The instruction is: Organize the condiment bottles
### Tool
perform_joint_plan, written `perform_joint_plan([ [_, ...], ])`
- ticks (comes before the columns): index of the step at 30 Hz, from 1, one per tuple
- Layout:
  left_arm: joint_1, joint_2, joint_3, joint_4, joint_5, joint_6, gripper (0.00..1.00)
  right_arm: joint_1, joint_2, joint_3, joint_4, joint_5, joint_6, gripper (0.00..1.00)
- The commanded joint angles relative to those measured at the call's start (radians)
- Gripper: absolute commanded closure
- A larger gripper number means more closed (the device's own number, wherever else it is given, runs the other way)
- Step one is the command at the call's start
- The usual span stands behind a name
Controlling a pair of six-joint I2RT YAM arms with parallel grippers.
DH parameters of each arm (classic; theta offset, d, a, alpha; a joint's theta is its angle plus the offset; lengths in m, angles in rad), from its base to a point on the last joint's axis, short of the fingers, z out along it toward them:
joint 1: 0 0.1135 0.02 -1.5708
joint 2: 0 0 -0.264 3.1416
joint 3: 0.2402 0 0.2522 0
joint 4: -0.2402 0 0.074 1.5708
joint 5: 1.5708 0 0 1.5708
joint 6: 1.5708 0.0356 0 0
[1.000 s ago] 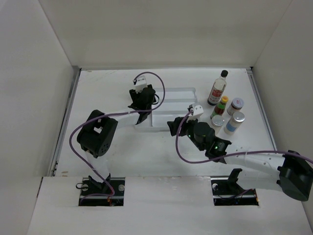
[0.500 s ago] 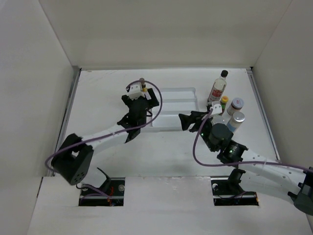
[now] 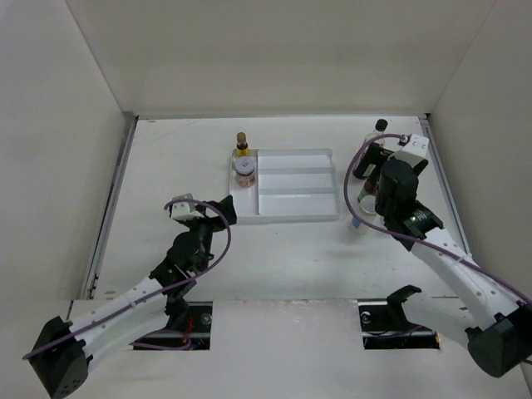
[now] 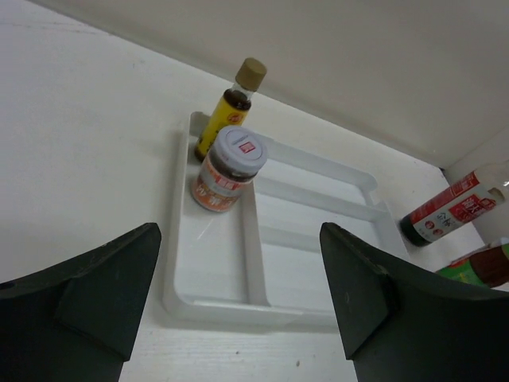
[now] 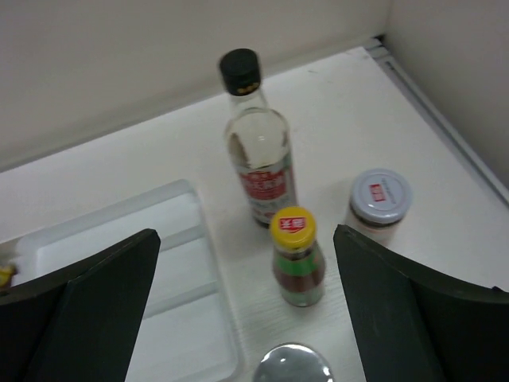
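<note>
The left hand (image 4: 238,231) hangs spread and empty over the desk (image 3: 166,166), just off the near left corner of the white divided tray (image 3: 299,204). Its fingers (image 4: 95,294) are wide apart and touch nothing. In the tray's left compartment a silver-lidded jar (image 4: 229,171) with an orange label stands upright. The small yellow bottle (image 4: 231,103) stands upright just behind it, at the far end of the same compartment. The right hand (image 5: 244,237) is likewise spread and grips nothing, poised above the cluster of bottles on the desk to the right of the tray. Ahead of it the tall black-capped bottle (image 5: 258,155) with the red-white label stands upright near the tray's far right corner. The yellow-capped green bottle (image 5: 296,259) stands just in front of that one, framed between the two fingers in the wrist view and clear of both. A second silver-lidded jar (image 5: 380,203) stands just to the right of the green bottle, and a third silver lid (image 5: 293,366) shows at the bottom edge of that view, nearest the hand. From above, the right arm covers most of this cluster.
</note>
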Motion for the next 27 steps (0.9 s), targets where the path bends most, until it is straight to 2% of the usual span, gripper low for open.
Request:
perform_joint_plan([
  [1, 0.020, -0.133, -0.061, -0.074, -0.019, -0.058, 0.18, -0.077, 0.069, 0.079, -0.105, 0.013, -0.021, 0.02],
  [4, 0.066, -0.153, -0.076, -0.076, -0.007, -0.064, 0.17, -0.119, 0.149, 0.115, -0.134, -0.056, -0.012, 0.02],
  [11, 0.066, -0.031, -0.074, -0.007, 0.054, -0.101, 0.16, -0.195, 0.226, 0.119, -0.120, -0.140, 0.027, 0.06],
  [23, 0.069, -0.009, -0.084, 0.001, 0.045, -0.118, 0.15, -0.232, 0.327, 0.115, -0.053, -0.191, 0.037, 0.40],
  [27, 0.069, 0.003, -0.085, 0.012, 0.045, -0.118, 0.15, -0.226, 0.313, 0.110, -0.004, -0.162, 0.019, 0.59],
])
